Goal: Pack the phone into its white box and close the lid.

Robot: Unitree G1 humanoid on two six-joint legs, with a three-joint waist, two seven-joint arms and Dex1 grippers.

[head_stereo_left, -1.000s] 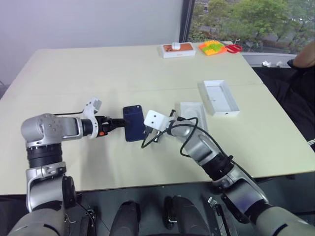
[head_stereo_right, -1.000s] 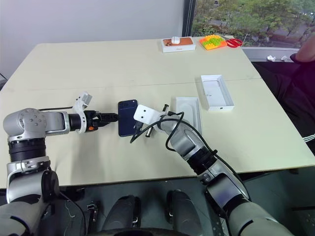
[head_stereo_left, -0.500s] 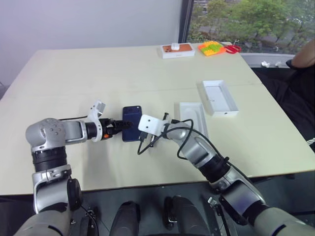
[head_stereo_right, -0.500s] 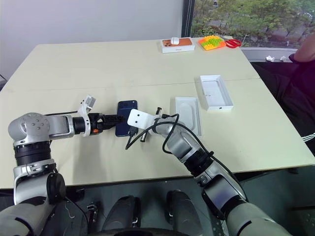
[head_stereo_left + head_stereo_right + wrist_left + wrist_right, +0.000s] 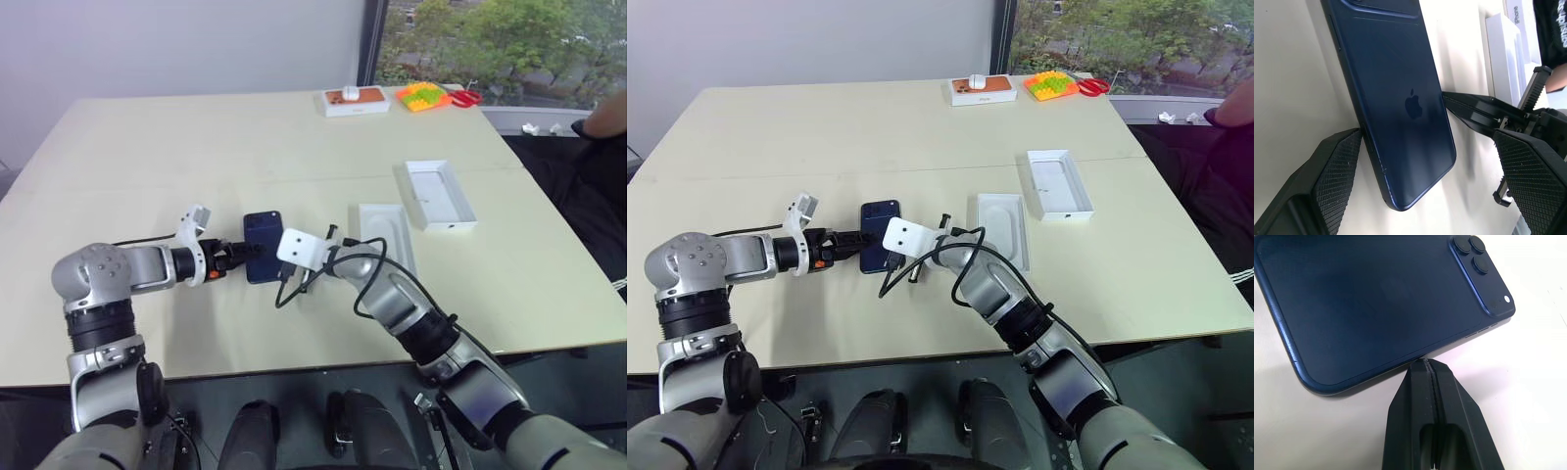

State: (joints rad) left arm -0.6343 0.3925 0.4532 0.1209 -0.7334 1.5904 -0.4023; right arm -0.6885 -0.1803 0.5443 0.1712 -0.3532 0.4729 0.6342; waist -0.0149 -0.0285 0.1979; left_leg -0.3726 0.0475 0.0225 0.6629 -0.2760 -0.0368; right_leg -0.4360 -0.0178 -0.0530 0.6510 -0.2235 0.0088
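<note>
On the beige table [image 5: 147, 147], the phone [image 5: 263, 246] lay flat between the wide-open left gripper [image 5: 1430, 166] and the closed right gripper [image 5: 1432, 374].

Cream table [image 5: 176, 137], phone [image 5: 263, 233] lay centre, insert [image 5: 384, 233] at 3 o'clock, white box [image 5: 436, 195] at 2, orange-topped box [image 5: 353, 100] at 12

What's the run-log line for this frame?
phone: flat on table, unpacked | left gripper: open, straddling phone | right gripper: shut, tips at phone edge | white box: empty
</note>
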